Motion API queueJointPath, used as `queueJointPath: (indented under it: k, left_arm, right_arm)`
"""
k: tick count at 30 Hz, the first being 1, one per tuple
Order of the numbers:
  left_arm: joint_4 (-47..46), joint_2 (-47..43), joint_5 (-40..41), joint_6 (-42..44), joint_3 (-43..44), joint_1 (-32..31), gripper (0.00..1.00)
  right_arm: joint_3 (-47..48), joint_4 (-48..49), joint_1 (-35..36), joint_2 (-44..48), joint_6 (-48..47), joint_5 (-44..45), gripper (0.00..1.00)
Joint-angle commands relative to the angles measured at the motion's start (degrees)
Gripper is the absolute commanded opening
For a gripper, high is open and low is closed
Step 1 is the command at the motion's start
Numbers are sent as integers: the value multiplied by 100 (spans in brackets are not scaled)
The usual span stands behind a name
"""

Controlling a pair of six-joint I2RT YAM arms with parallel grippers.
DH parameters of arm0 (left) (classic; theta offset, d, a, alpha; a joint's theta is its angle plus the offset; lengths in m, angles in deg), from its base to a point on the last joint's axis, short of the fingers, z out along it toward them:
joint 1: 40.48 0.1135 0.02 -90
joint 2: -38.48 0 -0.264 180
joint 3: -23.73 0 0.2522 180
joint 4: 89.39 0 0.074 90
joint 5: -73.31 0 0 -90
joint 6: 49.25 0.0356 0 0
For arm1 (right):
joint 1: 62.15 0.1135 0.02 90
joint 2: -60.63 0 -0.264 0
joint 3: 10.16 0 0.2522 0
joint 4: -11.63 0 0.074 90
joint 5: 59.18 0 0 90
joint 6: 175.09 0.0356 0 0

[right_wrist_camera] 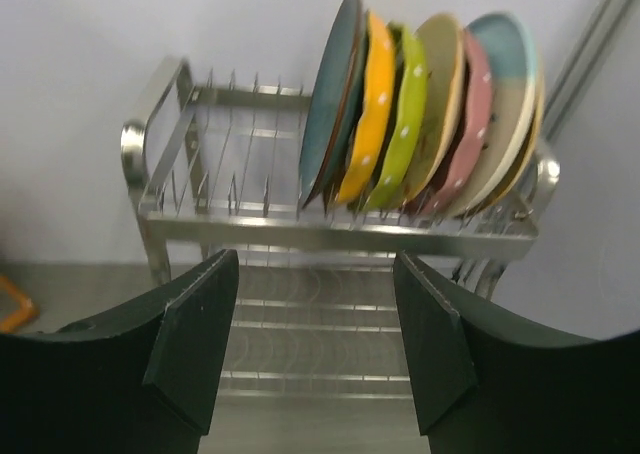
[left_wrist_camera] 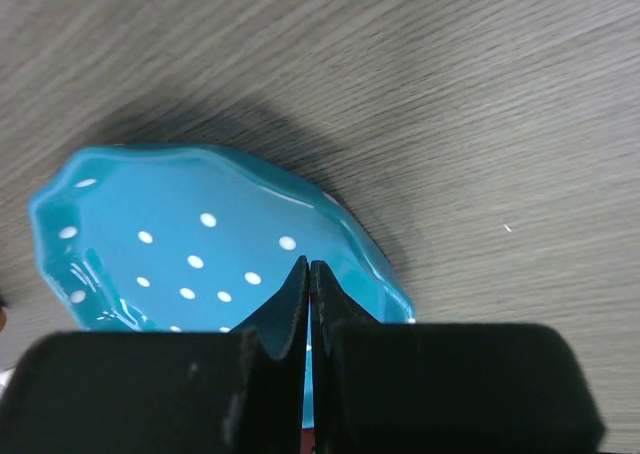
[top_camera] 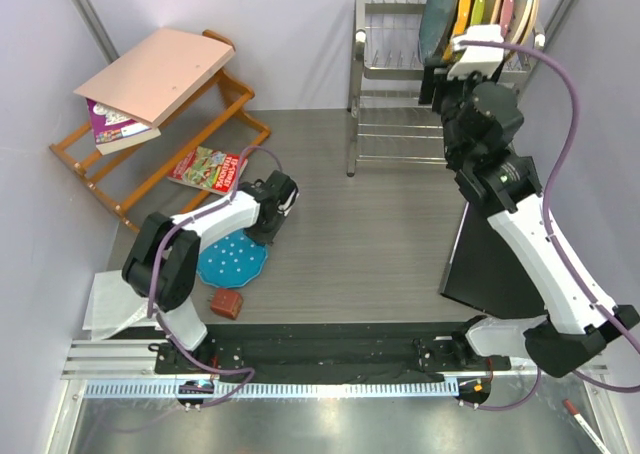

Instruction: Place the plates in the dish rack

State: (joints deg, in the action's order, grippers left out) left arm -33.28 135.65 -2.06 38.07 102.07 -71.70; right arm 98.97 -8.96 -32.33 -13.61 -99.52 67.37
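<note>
A blue scalloped plate (top_camera: 232,259) (left_wrist_camera: 180,244) with white dots lies flat on the table. My left gripper (top_camera: 268,224) (left_wrist_camera: 310,264) is shut at its far right rim, fingertips pressed together over the plate; I see nothing held between them. The chrome dish rack (top_camera: 385,74) (right_wrist_camera: 200,219) stands at the back. Its top tier holds the dark grey-blue plate (top_camera: 440,19) (right_wrist_camera: 330,94), the orange plate (top_camera: 463,4) (right_wrist_camera: 372,104) and the lime green plate (right_wrist_camera: 408,114), all on edge. My right gripper (top_camera: 455,69) (right_wrist_camera: 315,274) is open and empty just in front of the rack.
Cream, white-dotted pink (right_wrist_camera: 478,114) and pale blue (right_wrist_camera: 510,64) plates fill the rack's right end. A slanted wooden shelf (top_camera: 170,144) with books stands back left, a magazine (top_camera: 207,167) beside it. A small brown block (top_camera: 225,304) lies near the blue plate. A black board (top_camera: 490,264) lies at right.
</note>
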Motion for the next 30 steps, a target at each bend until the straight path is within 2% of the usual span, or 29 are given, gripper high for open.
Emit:
queueJointPath:
  k: [1, 3, 8, 12, 20, 27, 30]
  left_arm:
    - [177, 276, 39, -206, 108, 2, 0]
    - [134, 364, 40, -216, 73, 28, 0]
    - [177, 882, -565, -145, 178, 20, 0]
    - [440, 1418, -1006, -128, 686, -173, 0]
    - [757, 2200, -1436, -242, 2005, -998, 0]
    - [784, 2850, -1955, -304, 3094, -1781, 0]
    - [478, 3018, -2226, -312, 3438, -2089, 0]
  right_arm:
    - [-800, -871, 23, 497, 495, -1270, 75]
    - [-1168, -1266, 23, 787, 660, -2089, 76]
    - [-1907, -2048, -38, 1174, 1739, -2670, 84]
    - [-2635, -2384, -152, 1402, 2120, -2907, 89]
    - [-3542, -2525, -644, 1728, 2261, -2988, 92]
    - [-3579, -3227, -1409, 1746, 2287, -2961, 93]
    - [-3604, -3605, -1567, 1737, 2279, -2935, 93]
